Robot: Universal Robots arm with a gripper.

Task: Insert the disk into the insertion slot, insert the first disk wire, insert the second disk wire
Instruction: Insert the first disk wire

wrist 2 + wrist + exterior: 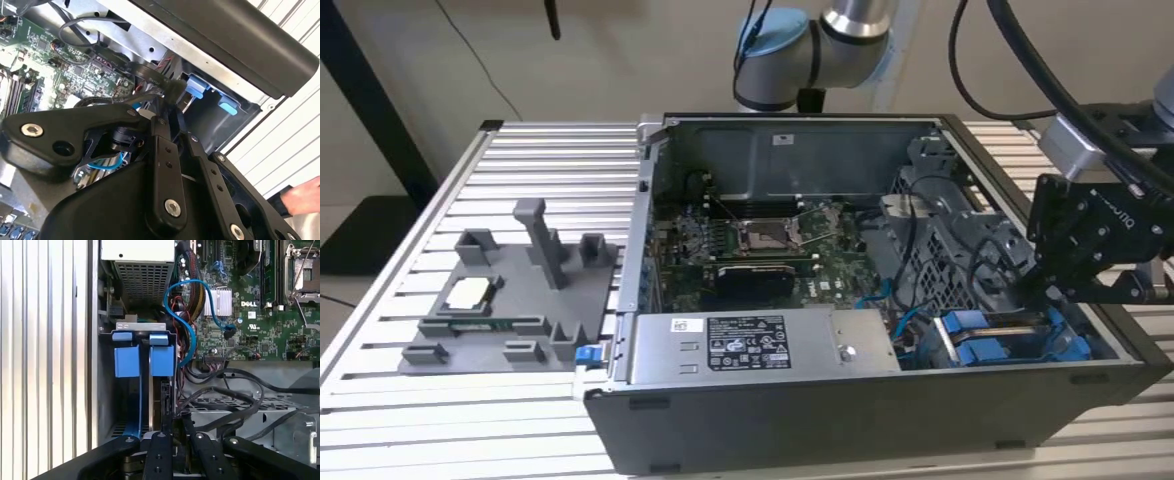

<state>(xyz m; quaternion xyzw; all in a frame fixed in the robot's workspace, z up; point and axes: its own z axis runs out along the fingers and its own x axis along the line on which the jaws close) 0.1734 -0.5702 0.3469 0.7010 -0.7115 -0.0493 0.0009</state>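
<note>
Exterior view: soft, even indoor light, prob. from overhead. The ribbed table (400,330) is bright w/ a pale sheen on the slats and no hard shadows. The inside of the computer case (774,150) is dimmer, esp. the corner below the gripper (1021,290). First wrist view: slats nearly washed out, motherboard (250,315) well lit, drive bay (120,400) in shade. Second wrist view: gripper sits close to the lens, black, little detail. A hand (300,197) at the edge is smeared by motion blur, and the slats beside it are blown out.
</note>
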